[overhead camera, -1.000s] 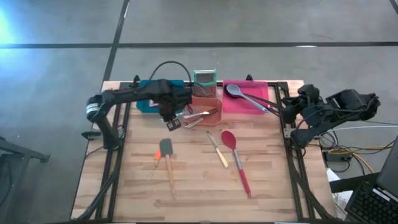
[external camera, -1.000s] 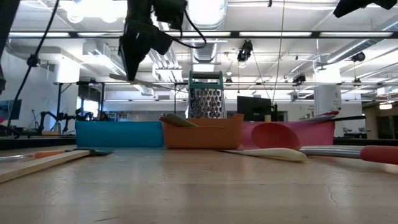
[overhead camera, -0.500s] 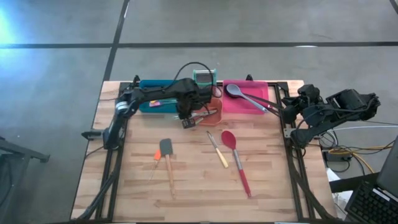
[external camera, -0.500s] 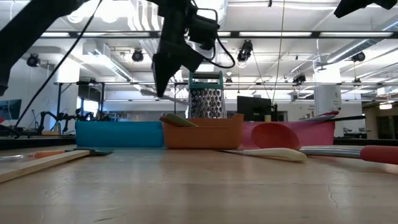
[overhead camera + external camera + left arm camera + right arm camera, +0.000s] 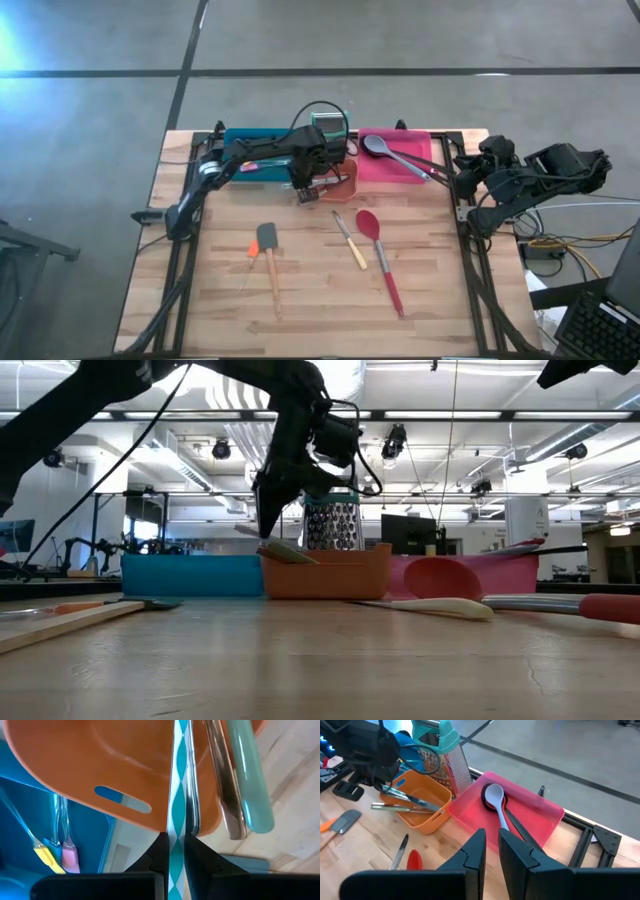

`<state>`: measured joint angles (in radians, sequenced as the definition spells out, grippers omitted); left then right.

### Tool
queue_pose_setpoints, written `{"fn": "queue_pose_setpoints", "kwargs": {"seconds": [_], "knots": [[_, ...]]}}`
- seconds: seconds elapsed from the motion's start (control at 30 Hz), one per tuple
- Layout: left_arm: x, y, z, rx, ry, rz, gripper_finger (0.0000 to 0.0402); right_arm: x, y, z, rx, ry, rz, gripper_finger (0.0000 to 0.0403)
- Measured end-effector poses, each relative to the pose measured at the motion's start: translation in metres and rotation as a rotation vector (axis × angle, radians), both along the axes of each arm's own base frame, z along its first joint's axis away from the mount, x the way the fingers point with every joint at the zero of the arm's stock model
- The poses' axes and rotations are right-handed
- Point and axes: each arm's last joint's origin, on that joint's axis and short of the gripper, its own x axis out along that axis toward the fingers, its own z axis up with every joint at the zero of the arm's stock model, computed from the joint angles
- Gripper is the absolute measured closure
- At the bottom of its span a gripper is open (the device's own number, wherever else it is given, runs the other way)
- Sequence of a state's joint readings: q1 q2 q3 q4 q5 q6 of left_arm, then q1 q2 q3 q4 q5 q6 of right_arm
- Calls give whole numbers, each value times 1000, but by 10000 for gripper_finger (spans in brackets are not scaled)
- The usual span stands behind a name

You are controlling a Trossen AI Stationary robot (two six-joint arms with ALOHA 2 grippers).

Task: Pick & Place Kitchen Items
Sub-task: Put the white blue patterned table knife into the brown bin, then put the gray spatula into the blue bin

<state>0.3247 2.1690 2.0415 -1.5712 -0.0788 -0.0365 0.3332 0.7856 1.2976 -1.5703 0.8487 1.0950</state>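
My left gripper [image 5: 305, 190] hangs over the near left part of the orange bin [image 5: 338, 176], pointing down and shut on a slim utensil with a teal-and-white diamond pattern [image 5: 176, 795]. In the bin lie a metal utensil [image 5: 225, 785] and a pale green handle [image 5: 250, 785], both sticking out over its rim. A grey spatula [image 5: 270, 250], an orange tool [image 5: 252, 250], a cream-handled knife [image 5: 350, 240] and a red spoon [image 5: 381, 262] lie on the table. My right gripper [image 5: 490, 855] waits shut just inside the table's right edge, with nothing between its fingers. My left gripper pinches the patterned utensil's flat handle [image 5: 175, 851] between its two fingers, which come from above and lie across it. The utensil runs on past the fingers over the orange bin, beside a metal strip [image 5: 192, 795]. Whether its far end touches the bin, I cannot tell.
The blue bin [image 5: 250, 165], with small yellow and pink tools, stands left of the orange one. To the right, the pink bin [image 5: 415, 170] holds a grey spoon and a black spoon. A box grater [image 5: 328, 124] stands behind the orange bin. The table's near half has the loose utensils.
My left gripper has gone toward the table's right edge, from beside the blue bin to over the orange bin, and has come down, staying shut on the patterned utensil it carries.
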Motion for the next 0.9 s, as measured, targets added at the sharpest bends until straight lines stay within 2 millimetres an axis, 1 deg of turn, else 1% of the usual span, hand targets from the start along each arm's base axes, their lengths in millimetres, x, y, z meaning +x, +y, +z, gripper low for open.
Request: {"fn": "queue_pose_setpoints", "kwargs": {"seconds": [0.23,0.43,0.5,0.63,0.73,0.83,0.9], "knots": [[1,5,-8,-8,18,7,366,0,0,0,-14,2,-2,355],[2,6,-10,-17,25,-30,365,0,0,0,-17,1,-3,355],[2,6,-10,-20,25,-46,341,0,0,0,-16,1,-3,355],[2,6,-10,-22,25,-59,264,0,0,0,-17,1,-3,355],[2,7,-8,-19,18,-58,220,0,0,0,-17,1,-3,355],[3,7,-2,-13,-6,-53,194,0,0,0,-16,1,-3,355],[4,7,5,-5,-32,-46,187,0,0,0,-16,1,-3,355]]}}
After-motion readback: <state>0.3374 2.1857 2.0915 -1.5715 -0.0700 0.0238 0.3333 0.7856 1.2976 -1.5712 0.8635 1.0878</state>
